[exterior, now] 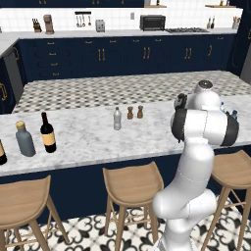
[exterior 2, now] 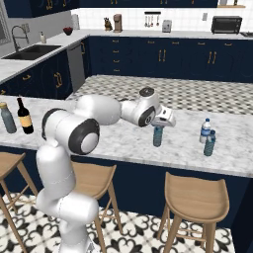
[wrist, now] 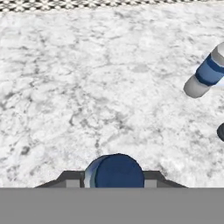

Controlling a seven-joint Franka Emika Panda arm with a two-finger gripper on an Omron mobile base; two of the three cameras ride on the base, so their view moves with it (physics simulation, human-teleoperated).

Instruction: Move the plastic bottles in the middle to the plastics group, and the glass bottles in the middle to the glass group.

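Note:
My gripper (exterior 2: pixel 158 126) is shut on the top of a translucent teal-blue plastic bottle (exterior 2: pixel 157 137), which hangs upright at or just above the marble counter (exterior 2: pixel 123 141). In the hand view its blue cap (wrist: pixel 116 169) sits between my fingertips (wrist: pixel 72 180). To its right stands the plastics group: a clear bottle with a blue label (exterior 2: pixel 205 130) and a teal bottle (exterior 2: pixel 210 143). A clear greyish plastic bottle (exterior: pixel 117 119) stands mid-counter. At the left, the black wine bottle (exterior: pixel 47 132) stands beside the squat grey tan-capped bottle (exterior: pixel 24 139) and a dark bottle (exterior: pixel 2 153).
Two small brown shakers (exterior: pixel 135 112) stand just behind the clear greyish bottle. Wooden stools (exterior: pixel 131 185) line the near side of the counter. My white arm (exterior: pixel 203 127) blocks the right end of the counter in the left base view.

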